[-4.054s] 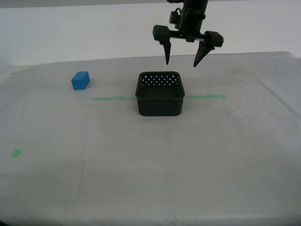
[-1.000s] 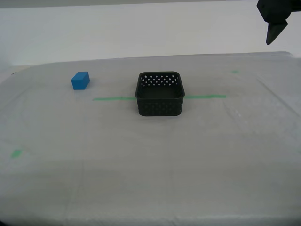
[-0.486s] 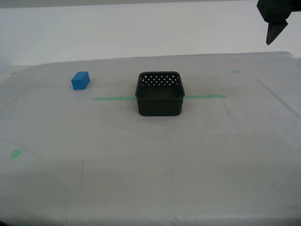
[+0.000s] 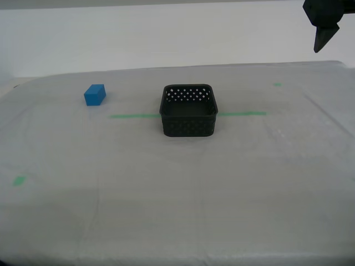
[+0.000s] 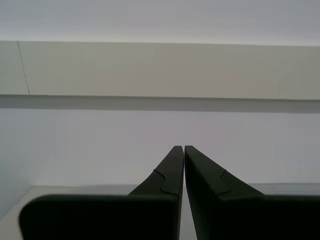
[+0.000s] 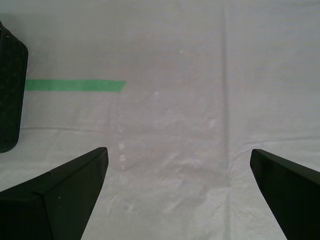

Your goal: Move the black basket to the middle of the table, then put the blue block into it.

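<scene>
A: Item one, the black basket (image 4: 188, 111). Where is it, and has it changed?

B: It sits upright at the centre of the table (image 4: 177, 194), astride the green tape line (image 4: 133, 116). It is in the same spot as four seconds ago. An arm (image 4: 323, 33) then hung over its far rim and has since pulled away to the upper right of the exterior view. Only one dark fingertip shows there now, and it has been static for the last second.

A: Item two, the blue block (image 4: 95, 95).

B: It lies on the table at the left of the exterior view, well apart from the basket. It is untouched and has not moved.

A: Item three, the pincers.

B: My first pincer (image 6: 177, 151) is spread wide and holds nothing. It looks down on bare sheeting, with the tape's end and one basket corner (image 6: 11, 90) in sight. My second pincer (image 5: 180, 147) is narrow, tips together with nothing between them, and it points at a pale wall.

A: What does that mean for the task?

B: I judge the basket step complete, since the basket is central and has been let go. The block step has not begun. No pincer is near the block, so a reach across to it comes next.
</scene>
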Tool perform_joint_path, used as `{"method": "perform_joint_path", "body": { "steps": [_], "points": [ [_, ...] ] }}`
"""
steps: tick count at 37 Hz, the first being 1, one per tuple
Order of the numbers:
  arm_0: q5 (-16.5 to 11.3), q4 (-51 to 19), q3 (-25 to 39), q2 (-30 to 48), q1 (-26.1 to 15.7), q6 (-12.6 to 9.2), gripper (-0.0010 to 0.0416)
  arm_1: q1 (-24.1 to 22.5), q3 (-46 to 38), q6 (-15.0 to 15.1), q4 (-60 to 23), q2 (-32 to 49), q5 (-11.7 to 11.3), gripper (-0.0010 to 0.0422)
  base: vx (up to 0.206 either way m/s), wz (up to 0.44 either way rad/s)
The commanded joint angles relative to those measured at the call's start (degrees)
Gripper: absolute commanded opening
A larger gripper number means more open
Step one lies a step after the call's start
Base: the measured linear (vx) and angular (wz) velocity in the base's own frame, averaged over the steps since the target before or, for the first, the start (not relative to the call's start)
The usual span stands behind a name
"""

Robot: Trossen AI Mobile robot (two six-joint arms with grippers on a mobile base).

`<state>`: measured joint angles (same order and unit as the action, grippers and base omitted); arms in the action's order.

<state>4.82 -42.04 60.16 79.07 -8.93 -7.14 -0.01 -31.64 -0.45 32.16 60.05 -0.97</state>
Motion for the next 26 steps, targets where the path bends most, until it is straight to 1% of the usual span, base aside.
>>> {"method": "perform_joint_path", "body": {
  "steps": [1,6,12,17,20,26],
  "points": [
    [0.2,0.0,0.0,0.0,0.0,0.0,0.0399,0.0,-3.2,-0.1,-6.9,0.0,-0.1,0.0,0.0,0.0],
    [0.2,0.0,0.0,0.0,0.0,0.0,0.0399,-0.1,-9.0,0.3,-17.9,0.0,0.0,0.0,0.0,0.0],
    [0.2,0.0,0.0,0.0,0.0,0.0,0.0399,-0.1,-15.2,-0.7,-27.0,0.0,0.0,0.0,0.0,0.0],
    [0.2,0.0,0.0,0.0,0.0,0.0,0.0399,-0.1,-20.0,-0.7,-33.7,0.0,0.0,0.0,0.0,0.0],
    [0.2,0.1,0.0,0.0,0.0,0.0,0.0398,-0.1,-22.7,-1.2,-37.9,0.2,0.0,0.0,0.0,0.0],
    [0.2,0.1,0.0,0.0,0.0,0.0,0.0399,-0.1,-28.5,-3.4,-46.1,2.5,0.5,0.0,0.0,0.0]
  ]
}}
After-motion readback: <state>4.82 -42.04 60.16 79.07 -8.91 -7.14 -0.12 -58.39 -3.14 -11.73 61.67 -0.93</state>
